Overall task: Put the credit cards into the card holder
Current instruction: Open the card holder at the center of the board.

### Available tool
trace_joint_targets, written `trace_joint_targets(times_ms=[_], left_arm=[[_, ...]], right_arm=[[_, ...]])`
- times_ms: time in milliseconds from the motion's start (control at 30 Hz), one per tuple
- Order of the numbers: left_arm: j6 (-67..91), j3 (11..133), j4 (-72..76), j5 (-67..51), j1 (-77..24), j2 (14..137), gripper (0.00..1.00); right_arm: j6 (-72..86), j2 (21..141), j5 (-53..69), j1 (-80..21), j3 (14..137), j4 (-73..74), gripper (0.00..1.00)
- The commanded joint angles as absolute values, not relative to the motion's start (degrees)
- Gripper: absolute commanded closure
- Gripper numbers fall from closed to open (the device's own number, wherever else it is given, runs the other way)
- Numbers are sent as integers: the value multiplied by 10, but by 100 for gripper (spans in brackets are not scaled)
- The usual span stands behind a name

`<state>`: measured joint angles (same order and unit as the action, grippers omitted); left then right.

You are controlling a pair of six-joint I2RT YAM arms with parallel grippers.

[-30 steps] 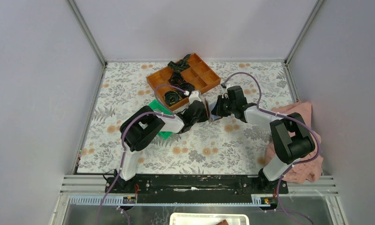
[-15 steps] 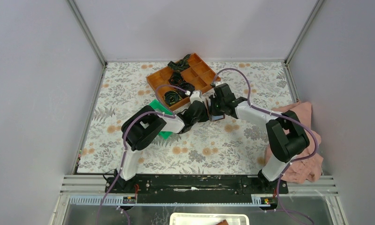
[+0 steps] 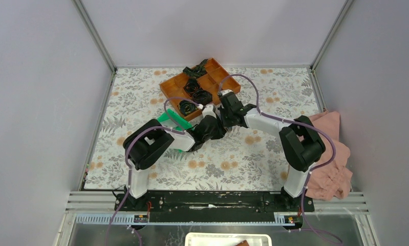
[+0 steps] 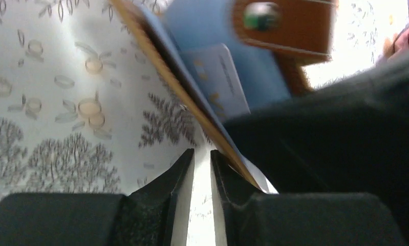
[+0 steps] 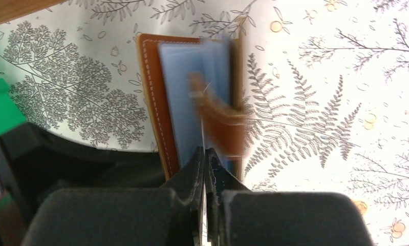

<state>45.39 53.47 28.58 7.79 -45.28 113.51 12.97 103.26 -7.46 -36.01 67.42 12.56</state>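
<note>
The brown card holder [image 5: 152,102] lies open on the floral cloth, its blue-grey inside up and its snap tab [image 5: 223,125] blurred. In the left wrist view the card holder [image 4: 299,25] rises edge-on to the right of my left gripper [image 4: 202,158]. That gripper stands slightly open with only cloth showing between its fingers. A pale blue credit card [image 4: 217,77] lies against the holder's inside, its lower end hidden behind the right arm. My right gripper [image 5: 205,152] is shut on this card, seen there as a thin edge. From above, both grippers meet [image 3: 220,123] and hide the holder.
An orange compartment tray [image 3: 223,77] with black coiled items stands at the back. A green tray [image 3: 171,120] lies under the left arm. A pink cloth [image 3: 331,154] is heaped at the right edge. Grey walls close in the table.
My right gripper has swung left, closer to the left gripper. The left jaws have parted a little and let go of the card holder.
</note>
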Motion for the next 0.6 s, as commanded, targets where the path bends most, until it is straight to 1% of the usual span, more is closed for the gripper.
trace_joint_targets(times_ms=[0,267,433,567], left_arm=[[458,482,213,51,-470,1109,73],[464,450,165,78,-473,1031,72],[473,437,151,143,-476,971,72],[477,447,149,184,-476,949,72]], right_arm=[[129,1073,-64,-388,687,136,100],[125,1102,-78,-403,700,147,100],[131,1100,-78,-403,692,143,100],[132,1096,-68,-403,692,140,100]])
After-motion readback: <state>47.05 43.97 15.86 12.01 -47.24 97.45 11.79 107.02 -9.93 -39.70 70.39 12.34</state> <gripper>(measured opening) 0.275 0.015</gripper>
